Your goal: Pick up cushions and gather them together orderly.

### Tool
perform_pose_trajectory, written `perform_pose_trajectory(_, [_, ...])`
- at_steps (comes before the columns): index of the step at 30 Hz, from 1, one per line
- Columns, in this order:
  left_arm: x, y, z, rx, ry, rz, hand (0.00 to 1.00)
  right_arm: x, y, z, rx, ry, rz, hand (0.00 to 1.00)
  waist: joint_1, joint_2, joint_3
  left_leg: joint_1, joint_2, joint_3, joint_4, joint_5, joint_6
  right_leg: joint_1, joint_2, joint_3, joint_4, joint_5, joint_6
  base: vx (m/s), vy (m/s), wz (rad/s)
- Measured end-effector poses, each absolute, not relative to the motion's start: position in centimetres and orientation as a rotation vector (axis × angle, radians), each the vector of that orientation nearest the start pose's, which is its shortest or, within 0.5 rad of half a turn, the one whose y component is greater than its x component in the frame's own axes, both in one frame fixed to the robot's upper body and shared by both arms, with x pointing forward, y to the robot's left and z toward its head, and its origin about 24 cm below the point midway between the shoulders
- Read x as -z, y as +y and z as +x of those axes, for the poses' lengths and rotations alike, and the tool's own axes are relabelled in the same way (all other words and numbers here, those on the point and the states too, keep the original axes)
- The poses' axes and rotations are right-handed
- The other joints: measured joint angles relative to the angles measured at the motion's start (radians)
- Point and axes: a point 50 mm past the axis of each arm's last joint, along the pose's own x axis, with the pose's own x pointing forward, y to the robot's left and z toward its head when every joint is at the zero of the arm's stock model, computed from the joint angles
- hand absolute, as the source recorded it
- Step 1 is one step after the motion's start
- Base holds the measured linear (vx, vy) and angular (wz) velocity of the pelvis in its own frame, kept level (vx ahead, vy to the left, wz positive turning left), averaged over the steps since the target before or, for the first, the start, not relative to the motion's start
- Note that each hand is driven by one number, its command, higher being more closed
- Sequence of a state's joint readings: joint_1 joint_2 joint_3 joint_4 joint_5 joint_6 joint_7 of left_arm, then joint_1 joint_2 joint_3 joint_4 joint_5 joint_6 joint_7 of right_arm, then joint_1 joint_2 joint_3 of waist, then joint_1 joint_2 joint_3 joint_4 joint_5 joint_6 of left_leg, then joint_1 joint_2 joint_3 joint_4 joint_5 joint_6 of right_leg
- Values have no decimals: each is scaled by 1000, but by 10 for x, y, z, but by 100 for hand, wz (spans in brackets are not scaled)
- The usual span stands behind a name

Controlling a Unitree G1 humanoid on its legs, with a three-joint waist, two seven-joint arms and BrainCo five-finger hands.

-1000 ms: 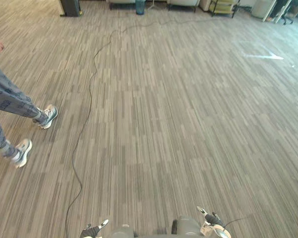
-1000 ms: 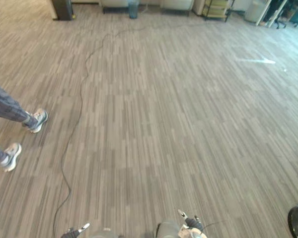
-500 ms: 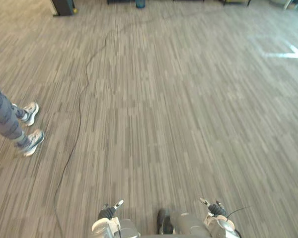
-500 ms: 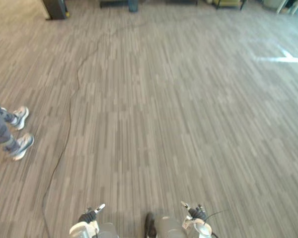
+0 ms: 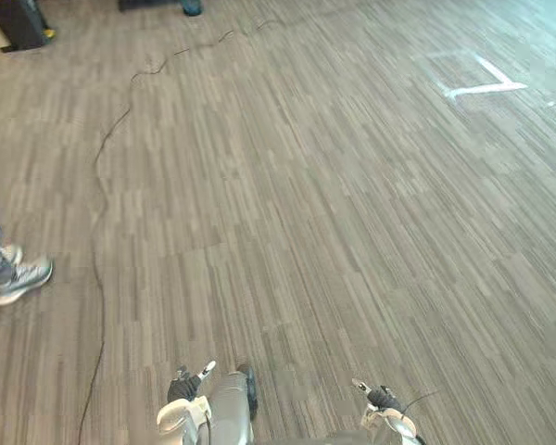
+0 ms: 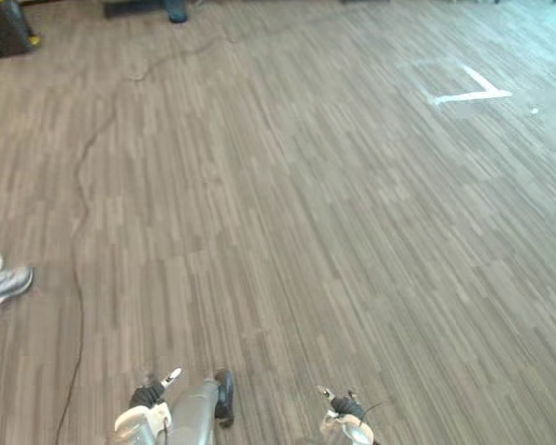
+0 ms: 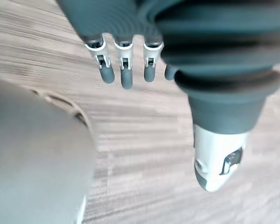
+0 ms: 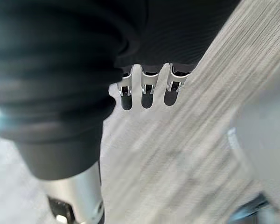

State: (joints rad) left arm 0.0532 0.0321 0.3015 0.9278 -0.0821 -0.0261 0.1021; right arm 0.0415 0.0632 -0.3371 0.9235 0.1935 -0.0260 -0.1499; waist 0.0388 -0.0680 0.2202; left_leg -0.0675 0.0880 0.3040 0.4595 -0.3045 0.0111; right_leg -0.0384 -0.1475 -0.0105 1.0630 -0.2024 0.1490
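Head view first: left hand and right hand hang low at the sides carrying nothing, I'd say because the robot is hunting for cushions lying somewhere off this stretch. Ahead of both hands the floor runs wide open; a person's shoe sits well out beyond the left hand. Left wrist view: fingers straight, relaxed, empty. Right wrist view: fingers likewise, bare floor beneath.
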Motion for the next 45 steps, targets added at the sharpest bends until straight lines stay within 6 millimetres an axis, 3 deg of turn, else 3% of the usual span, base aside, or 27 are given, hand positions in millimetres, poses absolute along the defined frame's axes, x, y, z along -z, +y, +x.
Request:
perform_pose_trajectory(2, [147, 208, 122, -436, 954, -129, 0, 145, -186, 129, 528, 910, 311, 0, -3, 13, -4, 151, 21, 45, -101, -36, -20, -138, -16, -101, 35, -46, -66, 636, 71, -57])
perform_pose_trajectory(5, [151, 207, 115, -423, 994, -117, 0, 144, -193, 132, 519, 900, 273, 0, -38, 19, 0, 321, 44, 94, -244, -25, -51, -285, -9, -247, -236, -76, -110, 516, -15, -20])
perform_pose_trajectory(7, [153, 203, 113, -399, 1013, -105, 0, 144, -199, 131, 529, 906, 267, 0, -51, 32, 4, 406, 49, 129, -320, -23, -55, -341, -6, -333, -500, -5, -139, 707, -87, -3])
perform_pose_trajectory(8, [154, 202, 110, -388, 1022, -97, 0, 143, -202, 133, 529, 899, 258, 0, -61, 35, 5, 453, 45, 136, -356, -22, -56, -361, 6, -366, -688, 83, -151, 568, -95, 1])
perform_pose_trajectory(9, [154, 202, 109, -388, 1023, -94, 0, 143, -202, 133, 528, 901, 254, 0, -62, 34, 6, 463, 43, 135, -360, -22, -56, -363, 8, -367, -722, 100, -154, 735, -132, -4])
perform_pose_trajectory(10, [157, 201, 102, -384, 1045, -87, 0, 145, -206, 128, 532, 920, 245, 0, -72, 44, 3, 524, 45, 119, -368, -10, -78, -357, 37, -354, -774, 274, -251, 791, -152, -27])
perform_pose_trajectory(11, [160, 195, 96, -394, 1068, -117, 0, 143, -211, 131, 534, 910, 235, 0, -71, 94, -21, 542, 98, 110, -338, 50, -181, -382, 65, -363, -662, 248, -301, 936, -224, -31])
perform_pose_trajectory(12, [160, 193, 95, -395, 1068, -123, 0, 142, -212, 132, 538, 903, 238, 0, -72, 110, -25, 532, 122, 91, -296, 79, -205, -385, 76, -365, -624, 208, -297, 944, -303, -44])
perform_pose_trajectory(14, [160, 186, 97, -383, 1065, -131, 0, 139, -214, 136, 551, 879, 253, 0, -83, 149, -11, 352, 214, -71, 146, 307, -105, -303, 145, -354, -611, 87, -305, 825, -292, -41])
perform_pose_trajectory(15, [159, 184, 100, -392, 1047, -154, 0, 138, -215, 137, 549, 878, 246, 0, -81, 164, -5, 246, 246, -123, 361, 335, -100, -245, 189, -340, -657, 74, -309, 738, -175, -57])
perform_pose_trajectory(17, [154, 190, 107, -417, 1003, -164, 0, 139, -209, 138, 532, 887, 248, 0, -59, 147, 22, 94, 272, -138, 687, 238, -122, -73, 265, -270, -762, 55, -331, 736, -116, -92])
perform_pose_trajectory(19, [147, 203, 116, -415, 947, -118, 0, 143, -194, 137, 493, 914, 263, 0, -35, 94, 33, -35, 221, -126, 723, 132, -107, 106, 280, -184, -870, 45, -342, 755, -104, -105])
perform_pose_trajectory(21, [142, 207, 124, -414, 902, -110, 0, 144, -185, 138, 467, 925, 270, 0, -27, 70, 28, -189, 154, -118, 552, 70, -88, 221, 280, -96, -958, 28, -331, 547, -52, -106])
perform_pose_trajectory(23, [141, 200, 128, -419, 878, -158, 0, 143, -185, 143, 464, 920, 273, 0, -12, 85, 33, -263, 95, -127, 306, 57, -76, 288, 268, -14, -989, -1, -310, 635, 114, -129])
perform_pose_trajectory(25, [139, 197, 130, -424, 856, -178, 0, 144, -185, 139, 463, 932, 263, 0, 3, 88, 33, -310, 33, -152, 78, 101, -83, 349, 236, 60, -995, -52, -296, 739, 244, -124])
perform_pose_trajectory(26, [139, 194, 130, -425, 855, -190, 0, 146, -186, 135, 473, 943, 263, 0, 10, 90, 21, -315, 2, -178, -97, 148, -117, 374, 222, 117, -997, -92, -290, 701, 327, -139])
perform_pose_trajectory(27, [139, 194, 130, -437, 848, -211, 0, 148, -184, 130, 474, 962, 264, 0, 25, 80, 14, -313, 1, -179, -105, 249, -97, 408, 198, 174, -990, -135, -283, 721, 345, -141])
perform_pose_trajectory(28, [139, 197, 130, -438, 848, -203, 0, 149, -181, 128, 472, 971, 270, 0, 25, 69, 3, -309, -4, -174, -84, 283, -88, 411, 185, 201, -973, -146, -288, 768, 359, -130])
perform_pose_trajectory(29, [138, 202, 129, -445, 851, -190, 0, 150, -172, 127, 452, 976, 282, 0, 25, 45, -10, -305, 4, -142, -22, 262, -43, 380, 165, 227, -875, -153, -274, 796, 336, -112])
perform_pose_trajectory(30, [138, 205, 129, -447, 848, -184, 0, 150, -170, 127, 432, 979, 273, 0, 33, 27, -18, -288, 19, -98, 18, 209, -25, 335, 160, 240, -748, -153, -250, 952, 392, -141])
perform_pose_trajectory(32, [139, 209, 126, -454, 863, -164, 0, 151, -169, 125, 424, 979, 273, 0, 33, 2, -11, -180, 19, -31, 51, 101, -10, 193, 122, 177, -363, -49, -34, 798, 355, -114])
perform_pose_trajectory(33, [140, 212, 124, -455, 881, -146, 0, 149, -172, 127, 429, 960, 268, 0, 14, 1, -5, -104, 9, -11, 45, 50, -10, 102, 80, 91, -156, -19, -6, 633, 300, -57])
perform_pose_trajectory(36, [145, 210, 122, -443, 929, -124, 0, 146, -175, 127, 433, 931, 259, 0, 3, 8, -7, 72, 8, 36, -23, -12, -13, -30, 28, -68, -26, -78, -61, 602, 170, -37])
perform_pose_trajectory(39, [148, 204, 121, -414, 956, -112, 0, 140, -182, 135, 438, 878, 234, 0, -15, 21, -10, 264, 28, 90, -188, -30, -53, -238, 5, -304, -259, -115, -126, 534, 59, -25])
perform_pose_trajectory(42, [151, 197, 119, -377, 980, -95, 0, 139, -190, 137, 460, 876, 231, 0, -36, 38, -13, 399, 28, 152, -323, -20, -88, -309, 35, -426, -610, 2, -160, 743, 30, -18])
perform_pose_trajectory(44, [153, 189, 116, -359, 997, -99, 0, 142, -197, 128, 471, 903, 210, 0, -52, 64, -13, 504, 39, 147, -344, -34, -135, -318, 96, -393, -727, 223, -293, 896, -35, -13])
perform_pose_trajectory(45, [155, 180, 112, -358, 1013, -133, 0, 140, -205, 129, 483, 890, 195, 0, -52, 108, -34, 524, 85, 135, -313, -7, -176, -329, 114, -396, -637, 170, -331, 829, -78, -10])
